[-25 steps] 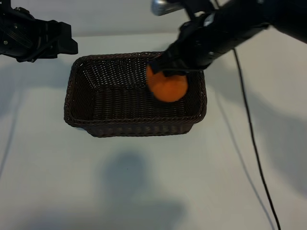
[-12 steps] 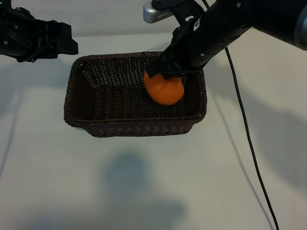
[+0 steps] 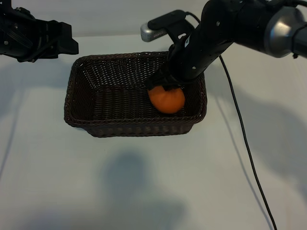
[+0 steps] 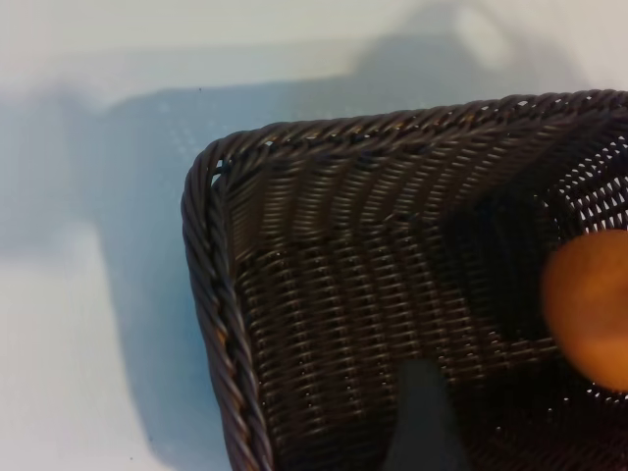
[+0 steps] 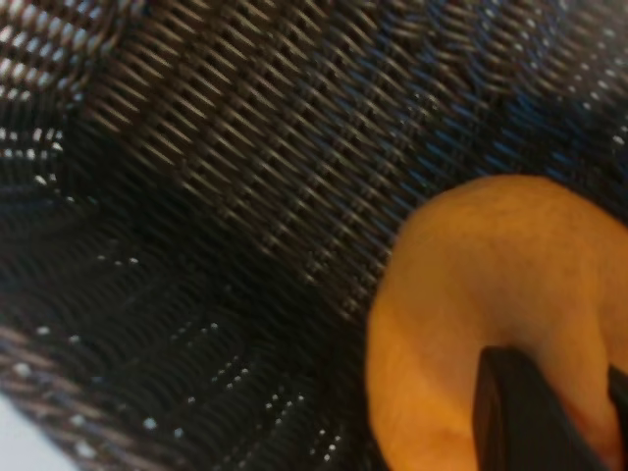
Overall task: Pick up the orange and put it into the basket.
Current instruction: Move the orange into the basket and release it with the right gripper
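White surface point(image 3: 144, 182); right gripper point(image 3: 165, 87) clamps the orange point(image 3: 167, 99) low inside the wicker basket point(image 3: 76, 120), ready for release; left gripper point(image 3: 67, 40) parked open.

Soft, even light is falling on the pale table point(image 3: 144, 182), and broad blurred shadows are lying across it in the exterior view. The basket point(image 3: 76, 103) interior is staying dim. In the right wrist view the orange point(image 5: 491, 294) is looming out of focus, and the weave is smearing toward the edges.
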Controlling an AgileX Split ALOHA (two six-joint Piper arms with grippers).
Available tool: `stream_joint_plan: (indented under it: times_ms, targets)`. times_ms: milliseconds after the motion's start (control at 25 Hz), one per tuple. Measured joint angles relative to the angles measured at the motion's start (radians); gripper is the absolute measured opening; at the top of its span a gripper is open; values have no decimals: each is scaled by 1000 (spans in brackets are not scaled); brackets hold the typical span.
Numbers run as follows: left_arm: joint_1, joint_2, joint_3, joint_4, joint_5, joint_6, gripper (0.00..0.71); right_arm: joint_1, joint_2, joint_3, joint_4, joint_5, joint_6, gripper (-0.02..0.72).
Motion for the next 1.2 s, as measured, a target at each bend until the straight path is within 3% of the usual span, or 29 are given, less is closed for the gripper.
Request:
stream_joint_plan:
  times_ms: [480, 960, 1080, 1200]
  targets:
    - [0, 0, 0, 0, 0, 5, 518, 0, 90, 0, 2, -32, -20, 94]
    - [0, 0, 0, 0, 2, 6, 518, 0, 93, -2, 12, -15, -19, 106]
    - [0, 0, 0, 0, 3, 6, 518, 0, 93, -2, 17, -1, -19, 202]
    - [0, 0, 0, 0, 3, 6, 518, 0, 93, -2, 18, 14, -21, 424]
